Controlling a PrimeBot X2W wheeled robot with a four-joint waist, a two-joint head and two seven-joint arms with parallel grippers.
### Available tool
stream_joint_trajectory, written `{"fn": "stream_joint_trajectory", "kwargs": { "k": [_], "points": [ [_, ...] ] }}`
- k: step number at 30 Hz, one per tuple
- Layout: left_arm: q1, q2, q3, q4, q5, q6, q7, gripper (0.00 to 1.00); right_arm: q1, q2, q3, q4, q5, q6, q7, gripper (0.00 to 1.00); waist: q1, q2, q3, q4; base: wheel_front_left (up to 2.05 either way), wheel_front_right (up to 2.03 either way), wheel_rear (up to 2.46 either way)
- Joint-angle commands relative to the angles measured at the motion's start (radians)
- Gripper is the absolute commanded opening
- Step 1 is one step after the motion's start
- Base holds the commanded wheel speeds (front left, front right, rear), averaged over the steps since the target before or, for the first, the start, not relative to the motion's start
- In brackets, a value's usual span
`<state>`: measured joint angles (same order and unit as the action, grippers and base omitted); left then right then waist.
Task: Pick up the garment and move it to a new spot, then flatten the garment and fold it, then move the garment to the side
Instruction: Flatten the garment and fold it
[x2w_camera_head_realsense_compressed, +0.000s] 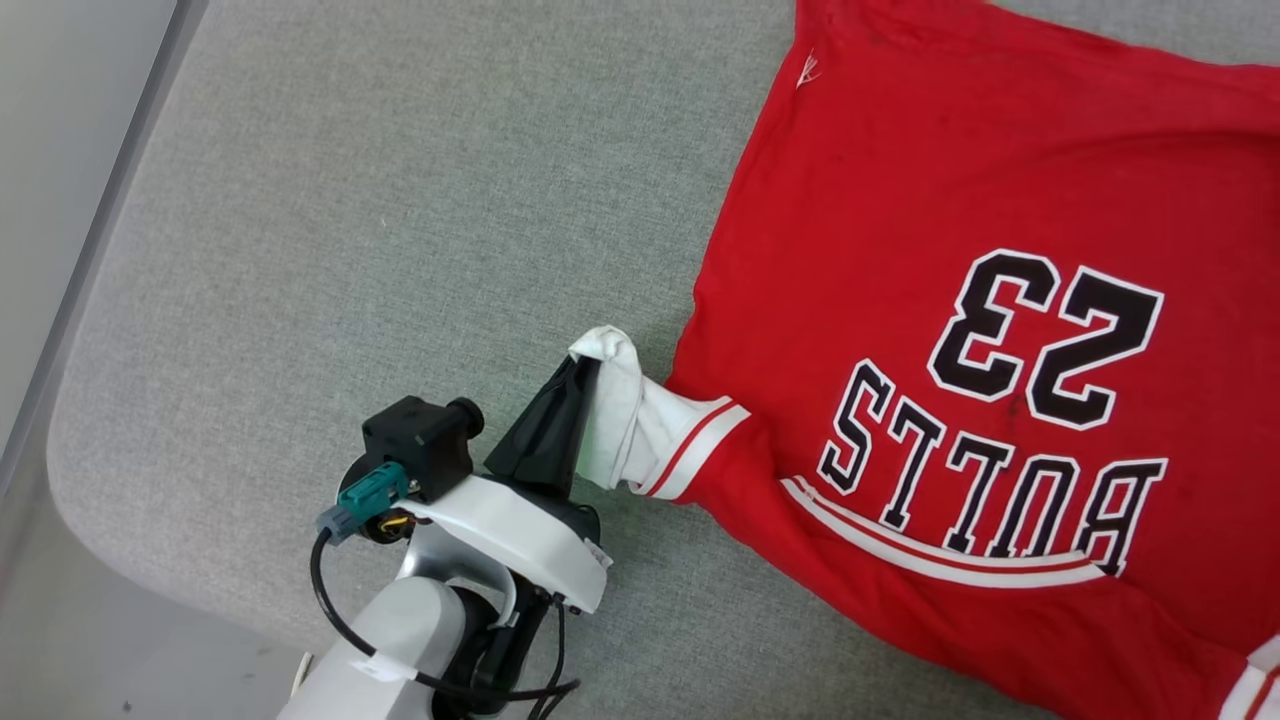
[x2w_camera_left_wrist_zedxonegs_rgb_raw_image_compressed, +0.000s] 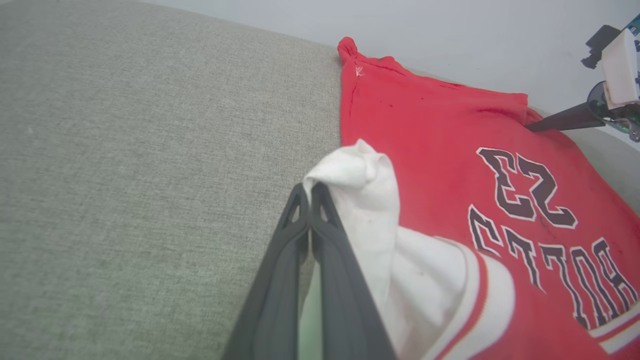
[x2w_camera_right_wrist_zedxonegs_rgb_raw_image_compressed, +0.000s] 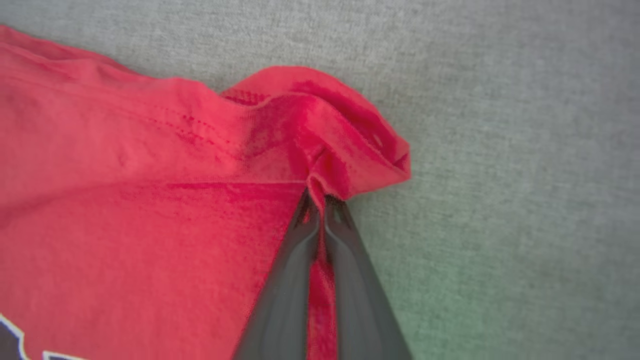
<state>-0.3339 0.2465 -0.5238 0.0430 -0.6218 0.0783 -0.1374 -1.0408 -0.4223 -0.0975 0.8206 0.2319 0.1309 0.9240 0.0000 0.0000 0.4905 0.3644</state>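
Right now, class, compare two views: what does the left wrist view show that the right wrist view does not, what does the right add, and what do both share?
Left wrist view, not the right: the left tool shut on the white sleeve, the 23 print in full, and the right tool far off, touching the garment. Right wrist view, not the left: a close look at the bunched red corner pinched in the shut right tool, hem stitching visible. Both: the red garment lying on the grey fabric surface.
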Motion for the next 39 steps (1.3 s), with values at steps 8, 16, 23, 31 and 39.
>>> {"fn": "stream_joint_trajectory", "kwargs": {
  "k": [8,16,23,31,39],
  "points": [
    [0.073,0.054,0.036,0.043,-0.026,0.034,0.014,0.0,0.125,-0.063,0.086,-0.134,0.073,-0.001,0.026,0.0,0.0,0.0,-0.142,-0.069,0.0,0.0,0.0],
    [0.178,0.133,0.069,0.005,-0.042,0.087,0.061,0.0,0.425,-0.089,0.022,-0.361,0.177,-0.001,0.014,0.0,0.0,0.0,-0.257,-0.165,0.0,0.0,0.0],
    [0.296,0.174,0.11,-0.058,-0.076,0.148,0.082,0.0,0.738,-0.002,-0.096,-0.57,0.201,-0.001,0.008,0.0,0.0,0.0,-0.33,-0.258,0.0,0.0,0.0],
    [0.382,0.202,0.131,-0.092,-0.104,0.182,0.106,0.0,1.091,0.167,-0.19,-0.779,0.18,-0.001,0.008,0.0,0.0,0.0,-0.407,-0.316,0.0,0.0,0.0],
    [0.425,0.213,0.134,-0.094,-0.122,0.19,0.123,0.0,1.334,0.339,-0.24,-0.872,0.147,-0.001,-0.013,0.0,0.0,0.0,-0.441,-0.333,0.0,0.0,0.0]
  ]
}}
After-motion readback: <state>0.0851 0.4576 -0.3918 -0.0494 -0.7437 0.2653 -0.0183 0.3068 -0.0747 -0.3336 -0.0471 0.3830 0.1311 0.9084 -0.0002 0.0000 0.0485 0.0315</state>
